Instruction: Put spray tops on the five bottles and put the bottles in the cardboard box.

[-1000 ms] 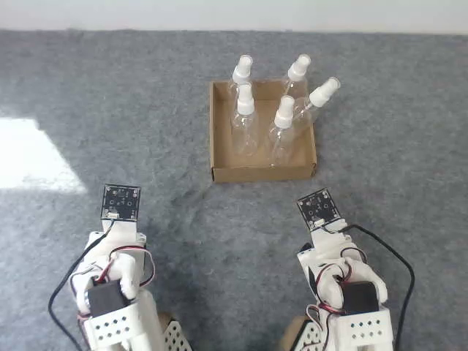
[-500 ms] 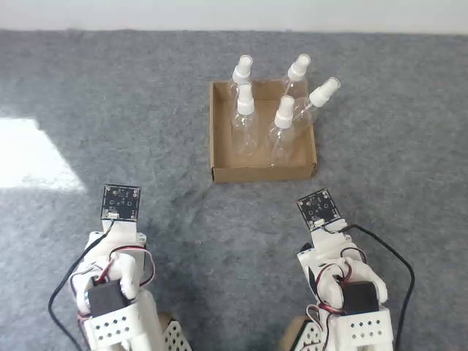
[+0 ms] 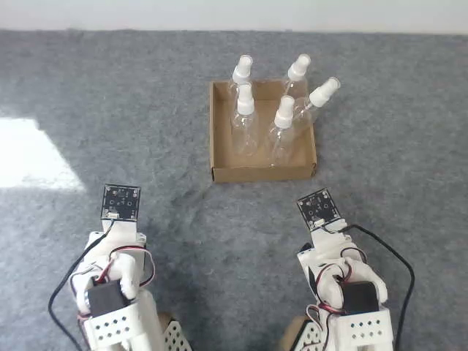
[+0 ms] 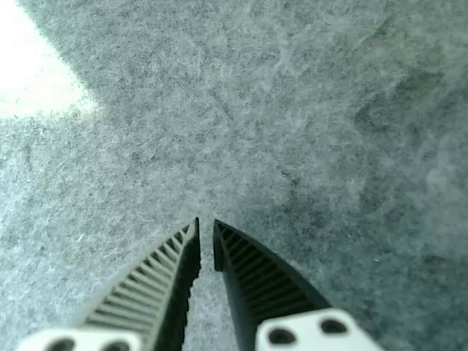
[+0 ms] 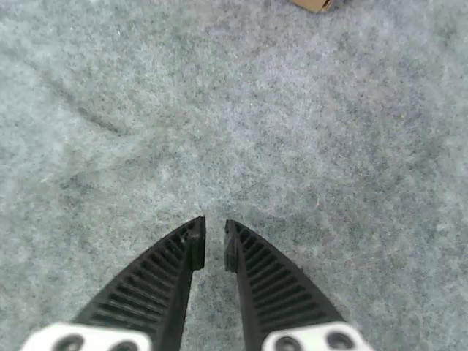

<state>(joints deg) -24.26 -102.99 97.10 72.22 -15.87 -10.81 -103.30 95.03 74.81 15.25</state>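
The cardboard box (image 3: 262, 174) sits on the grey carpet at the back centre. Several clear bottles with white spray tops stand inside it, among them one (image 3: 245, 117) at the left and one (image 3: 283, 130) in the middle. Another bottle (image 3: 316, 99) leans over the box's right wall. Both arms are drawn back near the front edge, well short of the box. My left gripper (image 4: 205, 223) hovers shut over bare carpet, holding nothing. My right gripper (image 5: 214, 223) is also shut and empty, with a corner of the box (image 5: 316, 4) far ahead of it.
Grey carpet (image 3: 146, 110) covers the whole surface. A bright patch of light (image 3: 29, 157) lies at the left. The left arm (image 3: 117, 278) and the right arm (image 3: 340, 281) sit side by side at the front, with open carpet between them and the box.
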